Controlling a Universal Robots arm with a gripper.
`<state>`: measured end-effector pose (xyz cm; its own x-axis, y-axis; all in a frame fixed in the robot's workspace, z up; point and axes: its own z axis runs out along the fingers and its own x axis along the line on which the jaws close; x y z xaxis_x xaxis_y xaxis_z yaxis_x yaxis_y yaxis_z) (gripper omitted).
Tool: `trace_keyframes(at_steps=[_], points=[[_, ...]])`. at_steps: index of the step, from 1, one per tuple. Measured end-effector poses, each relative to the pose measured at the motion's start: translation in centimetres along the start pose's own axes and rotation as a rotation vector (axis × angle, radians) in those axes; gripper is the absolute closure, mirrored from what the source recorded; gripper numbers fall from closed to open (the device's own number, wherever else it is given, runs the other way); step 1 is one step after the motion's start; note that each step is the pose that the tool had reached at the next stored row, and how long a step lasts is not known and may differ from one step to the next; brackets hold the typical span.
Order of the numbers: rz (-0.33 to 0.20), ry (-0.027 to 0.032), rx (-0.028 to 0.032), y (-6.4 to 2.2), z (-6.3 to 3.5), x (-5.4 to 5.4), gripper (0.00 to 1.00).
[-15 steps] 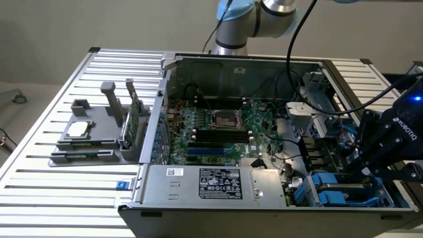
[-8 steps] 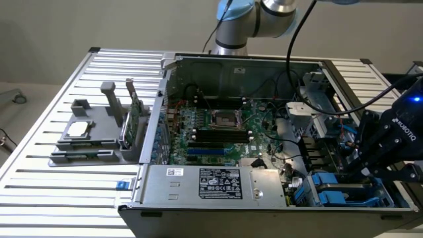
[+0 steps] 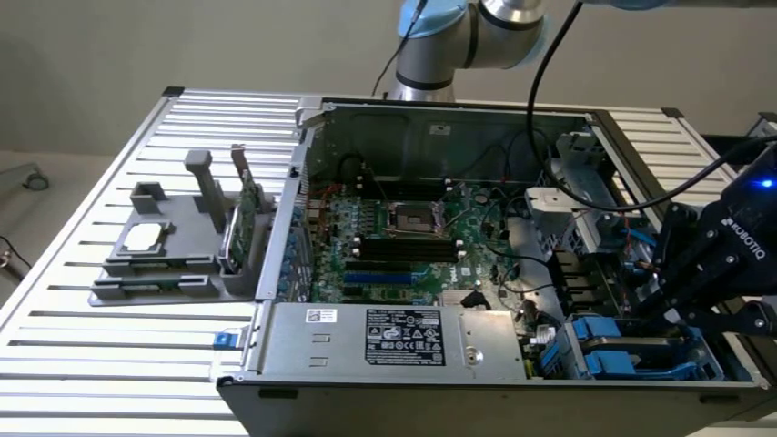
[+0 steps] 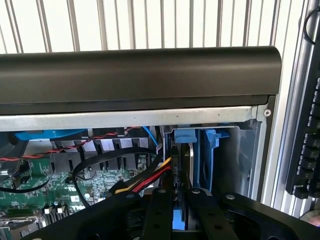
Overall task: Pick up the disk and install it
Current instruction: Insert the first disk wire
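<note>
**A:** Well, where do we stand? We see the gripper (image 4: 176,210) low over the corner of the open computer case (image 3: 438,118), at the exterior view's right, and its jaws stand nearly together on a thin edge.

**B:** That edge looks to us like the disk (image 4: 192,172), held upright between the black fingers (image 4: 161,212) and partly down in the drive bay (image 3: 631,350), with its blue carrier (image 4: 210,160) against the bay's grey wall. We judge it held, though the pinch itself is half hidden.

**A:** What could go wrong, then?

**B:** We worry about the cable bundle (image 4: 145,180), red, yellow and black, lying just beside the disk. If the disk tilts, it could snag those soft wires or jam on the bay's sheet-metal lip. A grip on so thin an edge of smooth metal could also slip.

**A:** And the materials?

**B:** Hard things mostly: the carrier is glossy moulded plastic, the case is dull folded steel, and the motherboard (image 3: 401,237) is a green, bumpy board. The table (image 3: 109,364) is ribbed aluminium slats. A grey fixture (image 3: 170,264) sits on it, close beside the case.
</note>
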<state>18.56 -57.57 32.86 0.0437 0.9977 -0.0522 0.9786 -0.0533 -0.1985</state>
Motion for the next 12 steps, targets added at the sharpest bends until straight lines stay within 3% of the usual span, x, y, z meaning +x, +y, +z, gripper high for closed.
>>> trace_keyframes(at_steps=[12], points=[[0.0, -0.0002, 0.0, 0.09, 0.2, -0.07, 0.83]])
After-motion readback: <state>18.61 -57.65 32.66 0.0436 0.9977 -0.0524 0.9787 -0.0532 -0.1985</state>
